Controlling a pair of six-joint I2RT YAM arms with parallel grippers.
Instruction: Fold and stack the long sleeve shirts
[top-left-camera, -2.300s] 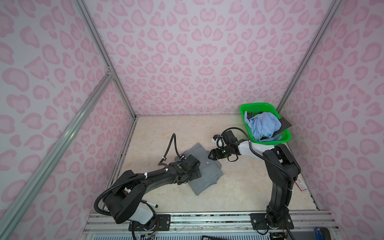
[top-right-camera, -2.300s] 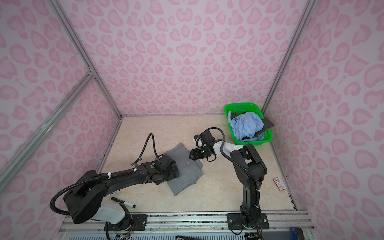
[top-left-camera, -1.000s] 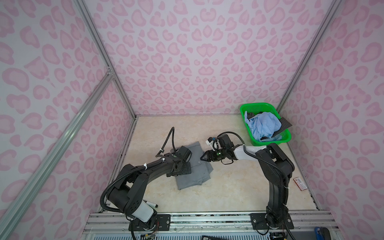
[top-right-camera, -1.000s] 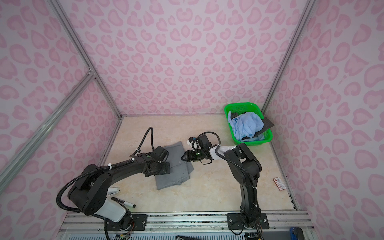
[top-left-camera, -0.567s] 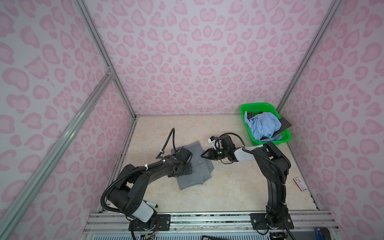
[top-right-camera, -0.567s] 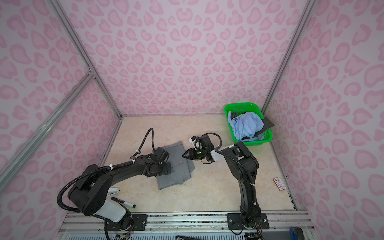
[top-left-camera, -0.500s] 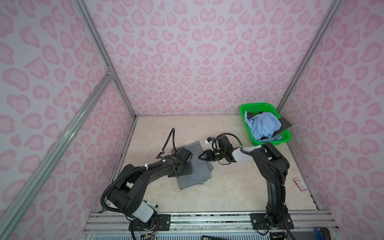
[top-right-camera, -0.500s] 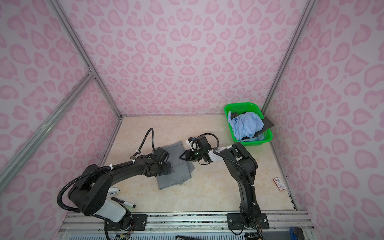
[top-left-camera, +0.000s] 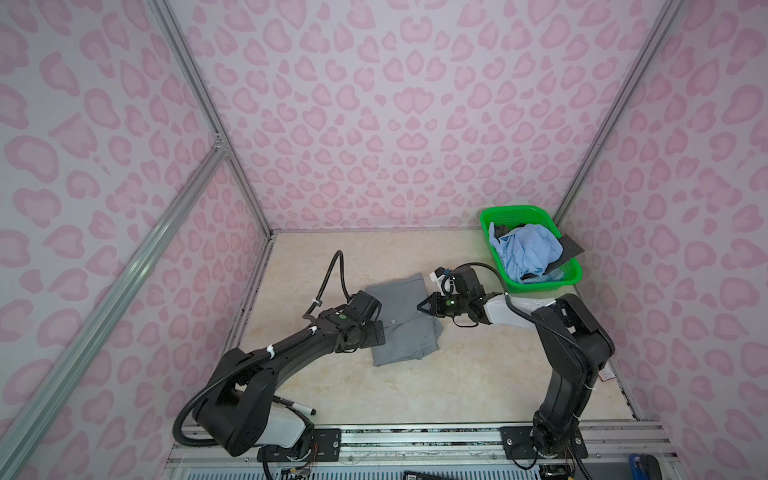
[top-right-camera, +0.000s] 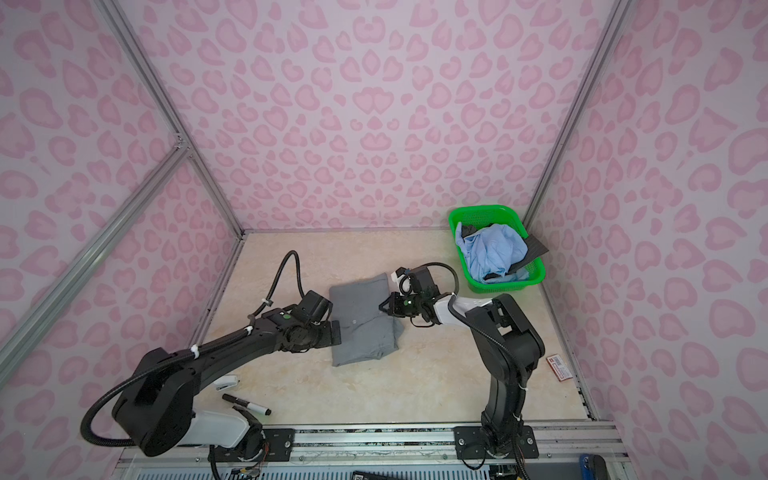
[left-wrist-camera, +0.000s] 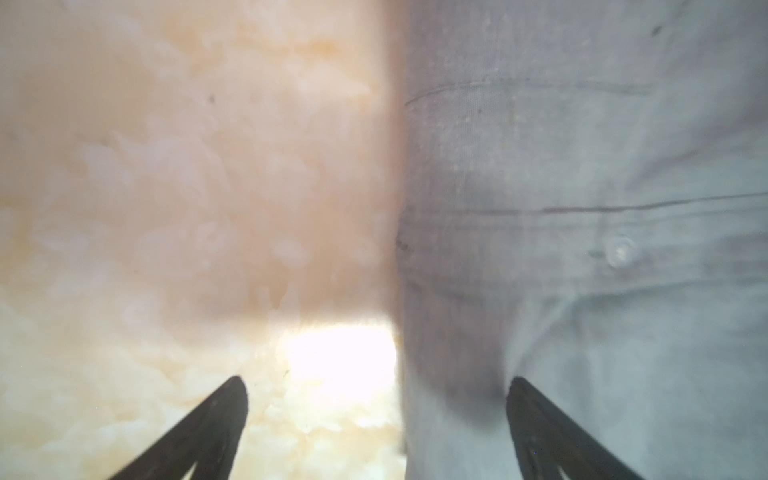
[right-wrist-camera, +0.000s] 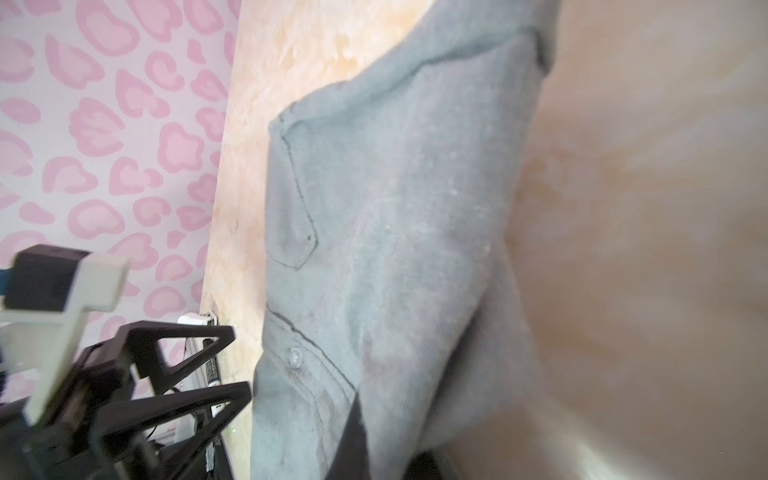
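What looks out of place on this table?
A black marker lies loose near the left arm's base, and a red card sits by the right edge. Neither suits folding. A dark cloth hangs over the basket rim.

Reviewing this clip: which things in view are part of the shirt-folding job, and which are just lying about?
Job: grey shirt on the table, pinched at its edge by the right hand; light blue shirt and dark shirt in the green basket.
Lying about: black marker, small white object beside it, red-and-white card at the table's right edge.
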